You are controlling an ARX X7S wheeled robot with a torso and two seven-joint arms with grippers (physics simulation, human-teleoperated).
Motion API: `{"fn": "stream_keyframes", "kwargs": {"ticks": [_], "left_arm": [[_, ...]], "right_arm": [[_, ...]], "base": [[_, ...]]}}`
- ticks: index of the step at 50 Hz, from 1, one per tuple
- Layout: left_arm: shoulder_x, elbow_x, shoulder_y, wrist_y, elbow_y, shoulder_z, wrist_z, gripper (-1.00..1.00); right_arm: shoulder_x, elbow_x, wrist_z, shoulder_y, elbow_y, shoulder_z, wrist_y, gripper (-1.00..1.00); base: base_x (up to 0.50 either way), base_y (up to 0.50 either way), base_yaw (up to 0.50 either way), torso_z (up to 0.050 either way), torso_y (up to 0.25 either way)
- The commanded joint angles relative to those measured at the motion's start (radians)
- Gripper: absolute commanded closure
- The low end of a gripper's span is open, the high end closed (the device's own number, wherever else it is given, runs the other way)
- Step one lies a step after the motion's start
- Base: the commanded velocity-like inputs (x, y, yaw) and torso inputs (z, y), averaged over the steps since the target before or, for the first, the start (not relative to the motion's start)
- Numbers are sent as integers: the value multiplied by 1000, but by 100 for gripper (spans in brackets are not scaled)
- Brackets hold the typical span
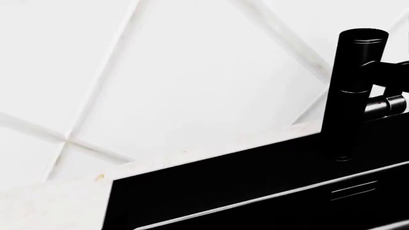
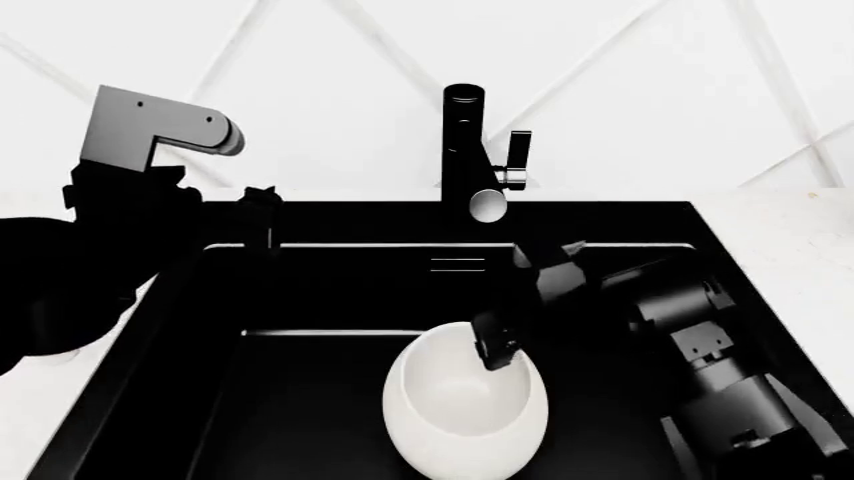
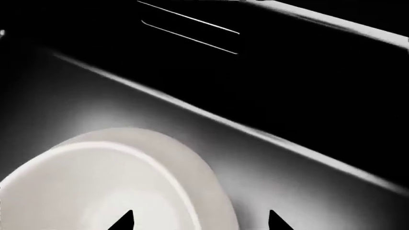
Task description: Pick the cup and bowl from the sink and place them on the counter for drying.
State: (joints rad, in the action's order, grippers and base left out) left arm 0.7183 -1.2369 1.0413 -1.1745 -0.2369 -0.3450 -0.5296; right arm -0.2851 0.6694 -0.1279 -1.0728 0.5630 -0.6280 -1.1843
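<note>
The white bowl (image 2: 461, 405) lies in the black sink (image 2: 320, 300), near its front. It also shows in the right wrist view (image 3: 102, 187). My right gripper (image 3: 199, 221) is open, its two dark fingertips (image 3: 125, 221) straddling the bowl's far rim, one over the inside and one outside. In the head view the right gripper (image 2: 501, 345) is at that rim. My left gripper (image 2: 256, 212) hangs dark over the sink's back left corner; its jaws do not show in the left wrist view. The cup is not in view.
The black faucet (image 2: 465, 140) with a chrome tip stands behind the sink's middle and shows in the left wrist view (image 1: 355, 91). White marble counter (image 2: 787, 240) flanks the sink on both sides. A white tiled wall rises behind.
</note>
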Motion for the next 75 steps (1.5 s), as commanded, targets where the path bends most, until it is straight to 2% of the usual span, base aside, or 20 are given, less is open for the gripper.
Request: {"fn": "stream_keyframes", "kwargs": {"ticks": [1, 2, 4, 12, 22, 23, 26, 30, 40, 47, 60, 68, 75], "left_arm": [[-1, -21, -10, 2, -17, 11, -23, -100], [17, -28, -15, 0, -20, 18, -13, -100], [-5, -20, -13, 1, -14, 8, -30, -100], [10, -27, -28, 9, -21, 15, -22, -100], [4, -24, -42, 23, -19, 12, -24, -100], [17, -24, -48, 25, -21, 15, -13, -100], [2, -25, -41, 22, -19, 10, -32, -100], [30, -43, -36, 14, -24, 24, -17, -100], [6, -37, -33, 17, -22, 13, -45, -100], [29, -46, -41, 24, -27, 29, -41, -100], [43, -58, -60, 41, -26, 47, -39, -100], [35, -61, -60, 41, -36, 45, -59, -100], [42, -56, -68, 53, -35, 44, -40, -100]], "right_arm": [[54, -61, -89, -2, 173, -89, 116, -100], [61, -65, -98, -1, 190, -95, 129, -100], [70, -71, -110, -1, 213, -104, 144, -100], [86, -90, -132, 5, 279, -122, 190, -100], [61, -75, -103, 23, 203, -113, 161, -100], [56, -75, -98, 28, 187, -113, 158, 100], [42, -68, -84, 40, 135, -113, 141, 100], [21, -51, -63, 48, 58, -103, 105, 100], [-30, -25, -18, 30, -60, -72, 44, 100], [-73, -6, 17, 34, -142, -53, -8, 100], [-180, 21, 72, -40, -322, -38, -158, 100], [-253, 23, 38, -138, -402, -99, -243, 100], [-328, -12, -7, -265, -438, -229, -305, 100]], "base": [[0, 0, 0, 0, 0], [0, 0, 0, 0, 0], [0, 0, 0, 0, 0], [0, 0, 0, 0, 0], [0, 0, 0, 0, 0], [0, 0, 0, 0, 0], [0, 0, 0, 0, 0], [0, 0, 0, 0, 0], [0, 0, 0, 0, 0], [0, 0, 0, 0, 0], [0, 0, 0, 0, 0], [0, 0, 0, 0, 0], [0, 0, 0, 0, 0]]}}
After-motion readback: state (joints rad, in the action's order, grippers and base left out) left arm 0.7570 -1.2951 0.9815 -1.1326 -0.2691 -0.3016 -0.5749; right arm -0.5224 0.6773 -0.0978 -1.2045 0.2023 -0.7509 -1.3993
